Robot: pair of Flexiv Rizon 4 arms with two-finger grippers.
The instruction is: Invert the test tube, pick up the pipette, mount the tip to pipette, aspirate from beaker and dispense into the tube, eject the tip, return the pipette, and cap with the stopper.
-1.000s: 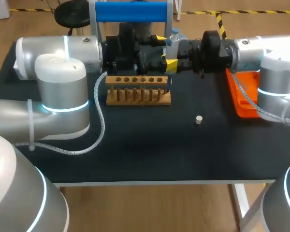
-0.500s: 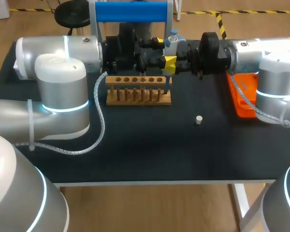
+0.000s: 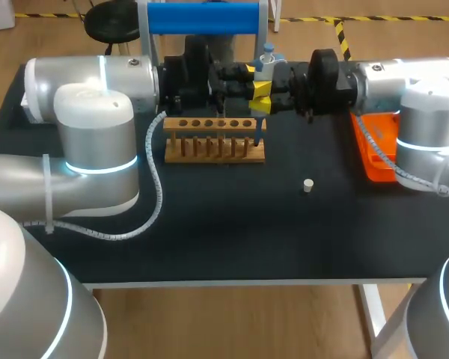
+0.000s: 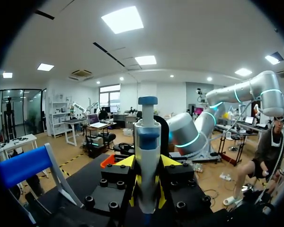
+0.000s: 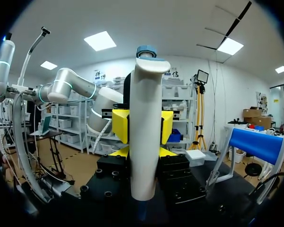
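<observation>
Our arms lie level, facing, at the table's far edge; right gripper clamps upright pipette; left gripper holds it too.

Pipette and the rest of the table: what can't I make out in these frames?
Pipette: head view shows only its top and lower end; the left arm and right arm hide the body where they meet. Its lower end is lost in dark in both wrist views, so a tip cannot be checked there.
Beaker: seen in no view.
Orange tray: head view, the right arm covers part.
Rack: head view, too small to tell a tube.
</observation>
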